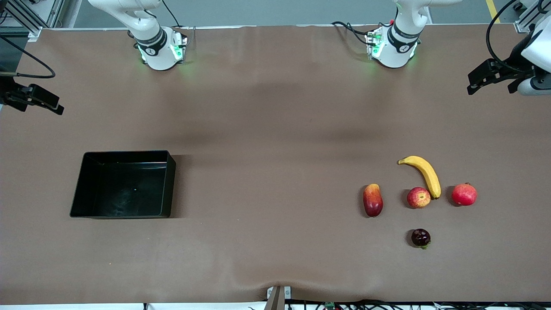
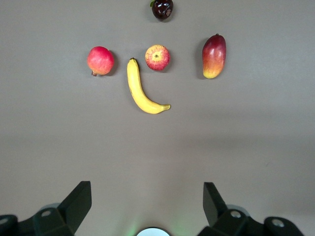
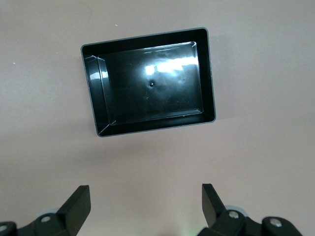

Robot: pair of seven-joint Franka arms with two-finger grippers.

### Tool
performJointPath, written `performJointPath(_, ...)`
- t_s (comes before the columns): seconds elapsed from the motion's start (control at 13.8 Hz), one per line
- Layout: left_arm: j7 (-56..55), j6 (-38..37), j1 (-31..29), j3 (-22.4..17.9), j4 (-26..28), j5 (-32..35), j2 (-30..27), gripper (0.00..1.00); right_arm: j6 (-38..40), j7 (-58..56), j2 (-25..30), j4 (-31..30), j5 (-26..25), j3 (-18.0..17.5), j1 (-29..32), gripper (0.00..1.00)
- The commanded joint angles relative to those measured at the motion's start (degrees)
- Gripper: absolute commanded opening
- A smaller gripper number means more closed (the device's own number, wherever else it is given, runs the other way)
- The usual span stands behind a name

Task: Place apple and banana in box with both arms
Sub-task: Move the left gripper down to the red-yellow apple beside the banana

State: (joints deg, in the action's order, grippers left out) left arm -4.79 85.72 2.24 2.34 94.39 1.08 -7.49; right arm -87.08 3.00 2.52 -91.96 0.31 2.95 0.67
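Observation:
The apple (image 1: 418,197), red with yellow streaks, lies on the brown table toward the left arm's end, close to the tip of the yellow banana (image 1: 424,173). Both show in the left wrist view, the apple (image 2: 157,57) beside the banana (image 2: 139,88). The black box (image 1: 170,181) stands empty toward the right arm's end and shows in the right wrist view (image 3: 209,73). My left gripper (image 2: 147,201) is open and empty, high over the table at the left arm's end (image 1: 482,79). My right gripper (image 3: 146,204) is open and empty, high over the right arm's end (image 1: 45,104).
A red-yellow elongated fruit (image 1: 373,200), a plain red round fruit with a crown (image 1: 464,194) and a small dark fruit (image 1: 420,237) lie round the apple. The dark fruit lies nearest the front camera. The arm bases stand along the table's edge farthest from the camera.

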Motion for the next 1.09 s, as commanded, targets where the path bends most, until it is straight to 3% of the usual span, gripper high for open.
performJointPath(0.0, -0.6, -1.3, 0.0, 0.0, -1.7, -0.1, 0.6, 1.0, 0.7, 0.5, 0.1, 0.6, -0.9, -0.3, 0.3, 1.0)
performJointPath(0.36, -0.9, -0.7, -0.3, -0.1, -3.3, 1.0, 6.6, 1.0, 1.4, 0.5, 0.2, 1.0, -0.9, -0.4, 0.2, 1.0)
performJointPath(0.87, -1.5, 23.1, -3.2, -0.4, -2.2, 0.9, 26.8, 1.0, 1.4, 0.6, -0.7, 1.3, -1.1, -0.2, 0.7, 1.0)
performJointPath(1.01, -1.6, 29.9, -3.2, -0.4, -2.0, 0.9, 32.2, 1.0, 1.0, 0.4, -2.3, 1.3, -1.3, -0.3, 3.8, 1.0)
